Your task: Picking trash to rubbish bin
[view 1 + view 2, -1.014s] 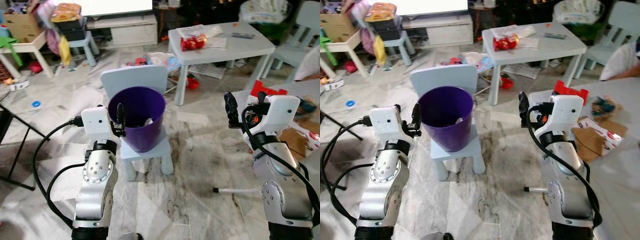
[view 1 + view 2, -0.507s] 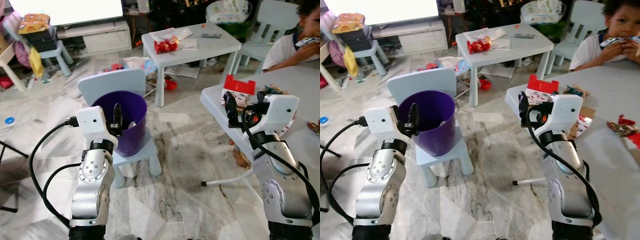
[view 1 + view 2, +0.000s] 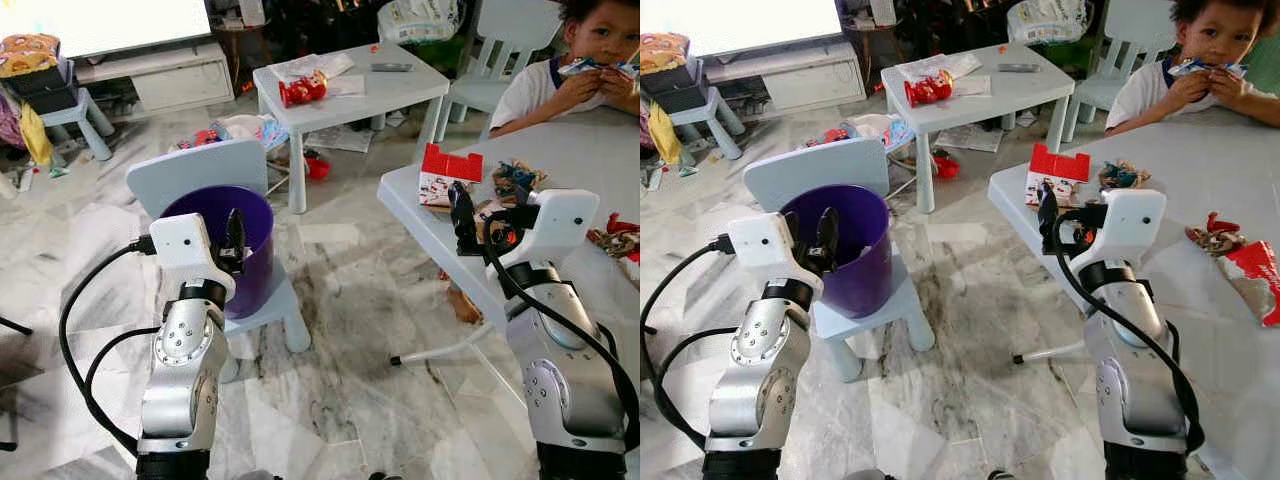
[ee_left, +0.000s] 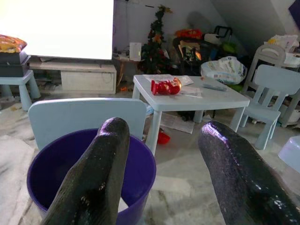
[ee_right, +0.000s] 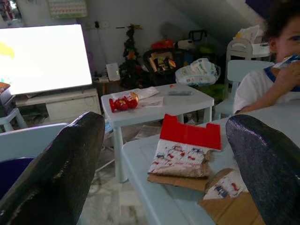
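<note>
No writing on any packet is sharp enough for me to read: the red-topped carton (image 3: 450, 174) near the edge of the grey table (image 3: 560, 150) carries small printed figures on its white face, but no legible words, and the red snack packet (image 3: 303, 90) on the small pale table (image 3: 345, 85) farther off is only a blur of colour. My right gripper (image 3: 463, 218) is raised beside the grey table's near edge, its two black fingers (image 5: 56, 173) spread wide apart and holding nothing; in the right wrist view the carton lies flat on a piece of brown cardboard (image 5: 215, 206), framed between the fingers and well clear of them. More wrappers (image 3: 1230, 250) lie farther along the grey table in front of a person (image 3: 1200, 60) seated behind it with hands at the mouth. My left gripper (image 3: 233, 238) hovers at the near rim of the purple rubbish bin (image 3: 255, 215), its fingers (image 4: 98, 173) also parted and empty, touching nothing that I can see. The bin stands on the seat of a small pale-blue chair (image 3: 190, 175), with a pale scrap inside it. Other litter is scattered on the marble floor (image 3: 350, 330) beneath the small table.
</note>
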You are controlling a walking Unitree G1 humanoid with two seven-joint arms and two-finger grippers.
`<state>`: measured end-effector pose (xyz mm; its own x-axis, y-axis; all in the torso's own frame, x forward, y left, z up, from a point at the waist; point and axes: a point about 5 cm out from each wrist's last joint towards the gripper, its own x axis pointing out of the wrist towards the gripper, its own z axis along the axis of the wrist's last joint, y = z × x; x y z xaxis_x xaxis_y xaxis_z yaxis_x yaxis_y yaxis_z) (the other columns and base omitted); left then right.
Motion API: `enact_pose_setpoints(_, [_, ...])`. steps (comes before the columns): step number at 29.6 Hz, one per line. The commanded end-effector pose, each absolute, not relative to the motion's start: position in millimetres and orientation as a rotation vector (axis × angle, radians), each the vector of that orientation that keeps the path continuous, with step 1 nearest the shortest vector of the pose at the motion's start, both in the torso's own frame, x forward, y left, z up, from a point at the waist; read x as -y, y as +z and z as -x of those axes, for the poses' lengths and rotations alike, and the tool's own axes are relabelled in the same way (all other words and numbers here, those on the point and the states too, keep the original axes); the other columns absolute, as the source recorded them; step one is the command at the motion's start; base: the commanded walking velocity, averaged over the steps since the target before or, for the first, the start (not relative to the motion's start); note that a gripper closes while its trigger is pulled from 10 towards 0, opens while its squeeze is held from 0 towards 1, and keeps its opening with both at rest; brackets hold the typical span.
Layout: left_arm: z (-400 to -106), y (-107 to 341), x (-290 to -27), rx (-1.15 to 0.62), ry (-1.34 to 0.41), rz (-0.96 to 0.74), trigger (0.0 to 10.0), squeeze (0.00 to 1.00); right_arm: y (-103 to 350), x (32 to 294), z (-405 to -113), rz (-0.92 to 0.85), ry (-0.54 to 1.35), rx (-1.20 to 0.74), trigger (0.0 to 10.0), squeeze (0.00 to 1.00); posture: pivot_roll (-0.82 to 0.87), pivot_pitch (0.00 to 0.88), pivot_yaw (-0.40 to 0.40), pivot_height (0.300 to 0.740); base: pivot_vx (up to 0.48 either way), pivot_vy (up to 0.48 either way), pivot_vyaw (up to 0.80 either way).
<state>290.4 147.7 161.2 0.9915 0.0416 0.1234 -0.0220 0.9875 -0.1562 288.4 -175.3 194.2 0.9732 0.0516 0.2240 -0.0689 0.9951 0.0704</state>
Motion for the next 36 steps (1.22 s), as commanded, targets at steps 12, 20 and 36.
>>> enact_pose_setpoints(12, [-289.4, 158.2, -148.2, 0.114, 0.023, 0.163, 10.0, 0.00, 196.0, 178.5, -288.0, -0.073, 0.055, 0.225, 10.0, 0.00, 0.03, 0.085, 0.007, 0.740, 0.358, 0.000, 0.00])
enact_pose_setpoints(20, [-289.5, 157.7, -148.0, 0.112, 0.017, 0.164, 10.0, 0.00, 195.7, 178.8, -287.8, -0.073, 0.053, 0.224, 10.0, 0.00, 0.03, 0.085, 0.007, 0.740, 0.385, 0.000, 0.00])
enact_pose_setpoints(36, [-290.3, 154.2, -145.7, 0.091, 0.023, 0.155, 10.0, 0.00, 195.2, 179.7, -288.8, -0.075, 0.048, 0.219, 10.0, 0.00, 0.03, 0.086, 0.006, 0.740, 0.093, 0.000, -0.56])
